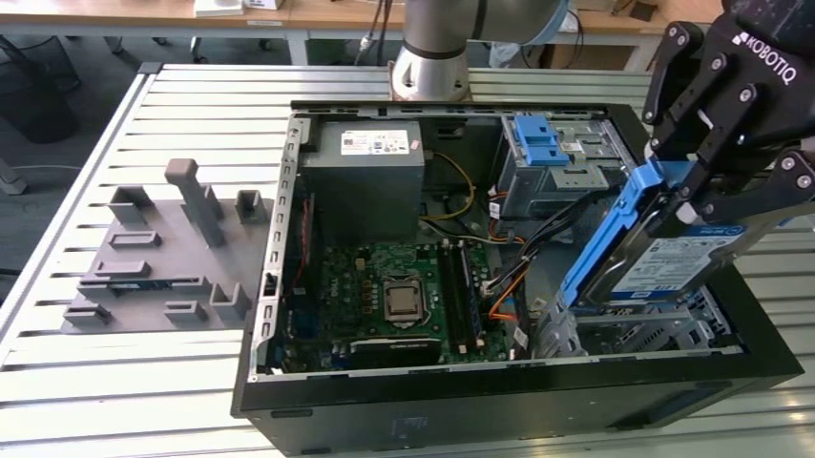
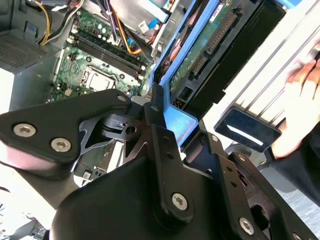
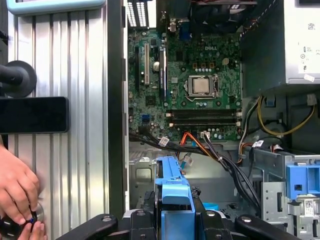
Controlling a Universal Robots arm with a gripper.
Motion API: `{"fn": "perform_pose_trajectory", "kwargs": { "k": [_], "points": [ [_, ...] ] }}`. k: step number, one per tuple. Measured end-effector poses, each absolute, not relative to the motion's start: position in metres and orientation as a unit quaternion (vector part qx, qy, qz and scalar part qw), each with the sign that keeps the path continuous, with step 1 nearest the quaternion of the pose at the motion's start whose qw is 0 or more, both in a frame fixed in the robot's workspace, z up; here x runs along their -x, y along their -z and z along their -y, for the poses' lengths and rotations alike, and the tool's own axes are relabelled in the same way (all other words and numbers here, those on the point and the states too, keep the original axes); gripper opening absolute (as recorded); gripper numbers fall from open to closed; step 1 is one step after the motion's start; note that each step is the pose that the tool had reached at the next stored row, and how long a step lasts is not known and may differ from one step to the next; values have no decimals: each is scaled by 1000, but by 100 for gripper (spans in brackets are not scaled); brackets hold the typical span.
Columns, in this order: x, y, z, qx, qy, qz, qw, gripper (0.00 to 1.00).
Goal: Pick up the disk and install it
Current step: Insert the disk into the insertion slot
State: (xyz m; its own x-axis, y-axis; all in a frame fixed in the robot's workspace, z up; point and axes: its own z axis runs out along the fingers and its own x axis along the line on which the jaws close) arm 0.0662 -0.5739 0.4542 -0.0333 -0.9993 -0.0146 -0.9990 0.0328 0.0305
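Gripper (image 1: pixel 698 196) clamped on the disk (image 1: pixel 681 262), hanging tilted just above the drive cage (image 1: pixel 637 334), and that tilt could jam it on the cage rim or snag the nearby cables (image 1: pixel 541 234).

A robotics lab: an open computer case (image 1: pixel 510 405) on a slatted metal workbench (image 1: pixel 114 401), cluttered desks (image 1: pixel 128 11) behind.

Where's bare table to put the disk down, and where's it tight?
The table is bare around the grey fixture, on the exterior view's left of the case. Tight: cables crowd in beside the disk held in the gripper, and a hand works outside the case wall.
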Motion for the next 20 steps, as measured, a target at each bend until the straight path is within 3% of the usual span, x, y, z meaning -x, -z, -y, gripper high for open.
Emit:
{"fn": "perform_pose_trajectory", "kwargs": {
  "k": [20],
  "points": [
    [-75,-441,571,-695,16,719,5,36]
  ]
}}
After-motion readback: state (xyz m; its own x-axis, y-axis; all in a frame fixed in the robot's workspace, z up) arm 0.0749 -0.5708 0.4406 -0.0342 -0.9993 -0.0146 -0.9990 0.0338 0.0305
